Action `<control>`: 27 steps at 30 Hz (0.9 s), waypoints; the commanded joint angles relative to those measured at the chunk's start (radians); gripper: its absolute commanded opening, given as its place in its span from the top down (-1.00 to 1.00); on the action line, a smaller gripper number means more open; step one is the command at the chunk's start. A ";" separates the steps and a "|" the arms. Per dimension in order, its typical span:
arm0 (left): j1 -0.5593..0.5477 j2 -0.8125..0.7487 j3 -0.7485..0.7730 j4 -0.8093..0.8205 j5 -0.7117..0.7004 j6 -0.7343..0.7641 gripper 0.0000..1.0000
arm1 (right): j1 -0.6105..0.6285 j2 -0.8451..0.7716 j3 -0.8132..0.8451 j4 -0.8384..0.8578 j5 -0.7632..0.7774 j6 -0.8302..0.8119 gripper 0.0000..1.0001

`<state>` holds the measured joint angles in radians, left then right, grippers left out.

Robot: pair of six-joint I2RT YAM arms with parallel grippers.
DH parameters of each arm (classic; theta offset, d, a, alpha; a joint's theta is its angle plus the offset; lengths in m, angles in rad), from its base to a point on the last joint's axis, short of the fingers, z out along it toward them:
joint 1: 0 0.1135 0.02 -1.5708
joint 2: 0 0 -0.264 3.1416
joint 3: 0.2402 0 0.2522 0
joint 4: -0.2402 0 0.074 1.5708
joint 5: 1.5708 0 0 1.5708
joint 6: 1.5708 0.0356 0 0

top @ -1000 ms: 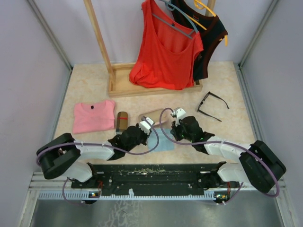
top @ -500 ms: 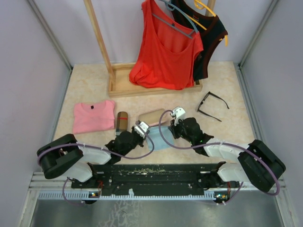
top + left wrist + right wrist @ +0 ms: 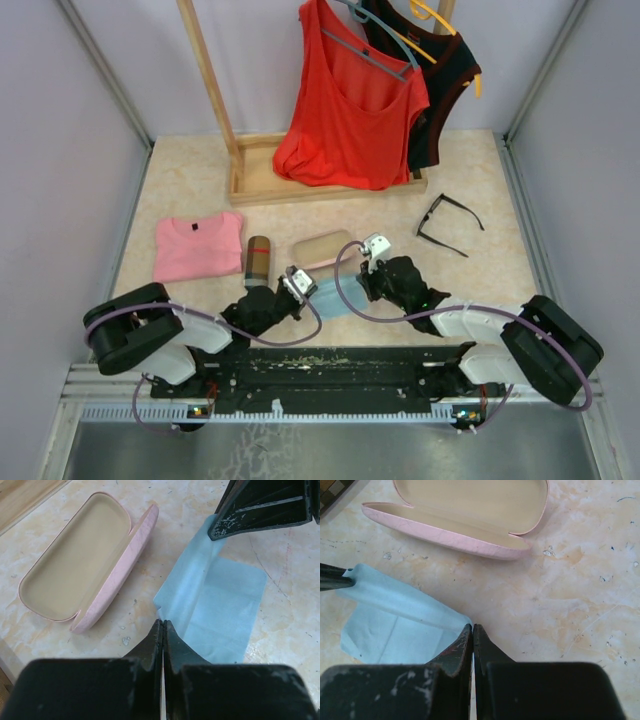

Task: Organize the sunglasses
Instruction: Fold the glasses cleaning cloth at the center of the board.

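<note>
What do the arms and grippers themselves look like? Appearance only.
Left arm and right arm: white shells, black joints, a purple cable looping along each. Left gripper and right gripper: black, tapered, scuffed with pale chips; a white module behind each.

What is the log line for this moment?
left gripper: shut on cloth; right gripper: shut on cloth; pink case: open, empty; black sunglasses: untouched

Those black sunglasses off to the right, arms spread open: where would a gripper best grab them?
Probably at the bridge of the black sunglasses, coming straight down from above. Both thin arms are unfolded and point right, so the thick front frame on the left is the sturdiest part, and a pinch across it, front to back, should hold.
</note>
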<state>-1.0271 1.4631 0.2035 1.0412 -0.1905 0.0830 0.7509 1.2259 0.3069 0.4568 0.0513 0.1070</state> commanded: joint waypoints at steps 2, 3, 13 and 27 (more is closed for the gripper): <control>-0.015 0.000 -0.019 0.057 0.037 0.012 0.97 | 0.009 -0.003 0.007 0.023 -0.005 0.029 0.99; -0.017 -0.002 -0.021 0.054 0.037 0.012 0.97 | 0.009 -0.003 0.009 0.010 -0.005 0.034 0.98; -0.027 -0.025 -0.033 0.030 0.052 0.021 0.97 | 0.009 -0.014 0.006 -0.054 -0.058 0.073 0.85; -0.050 -0.079 -0.065 -0.037 0.165 -0.007 0.78 | 0.008 -0.101 -0.003 -0.186 -0.099 0.093 0.66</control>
<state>-1.0653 1.4158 0.1593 1.0210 -0.0811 0.0963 0.7509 1.1736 0.3008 0.3046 -0.0284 0.1810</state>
